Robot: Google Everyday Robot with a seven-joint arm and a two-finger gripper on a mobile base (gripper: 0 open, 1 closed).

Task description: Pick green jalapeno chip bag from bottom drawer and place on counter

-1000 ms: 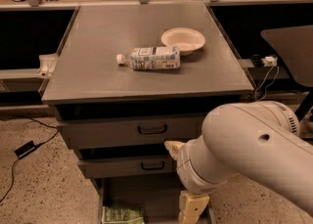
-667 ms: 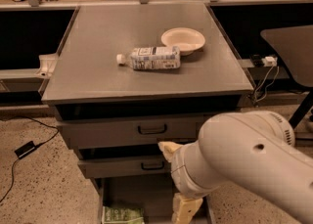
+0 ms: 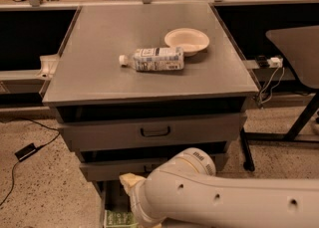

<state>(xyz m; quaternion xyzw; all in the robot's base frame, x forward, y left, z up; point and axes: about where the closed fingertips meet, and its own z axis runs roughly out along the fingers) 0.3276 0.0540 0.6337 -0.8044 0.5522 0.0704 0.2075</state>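
The gripper is only partly in view, near the lower edge at the end of the arm (image 3: 224, 199), and it is fully open. Compared with a second ago, the arm has swung left and sunk lower, and its wrist now hangs over the open bottom drawer (image 3: 110, 198). The chip bag (image 3: 117, 219) lies flat in the front left of that drawer, just beside the wrist. I judge the reach is nearly done and the grasp is next. Above, the desk (image 3: 99, 72) carries a bottle (image 3: 154, 58) lying on its side and a bowl (image 3: 187, 40), with bare space left for the bag.
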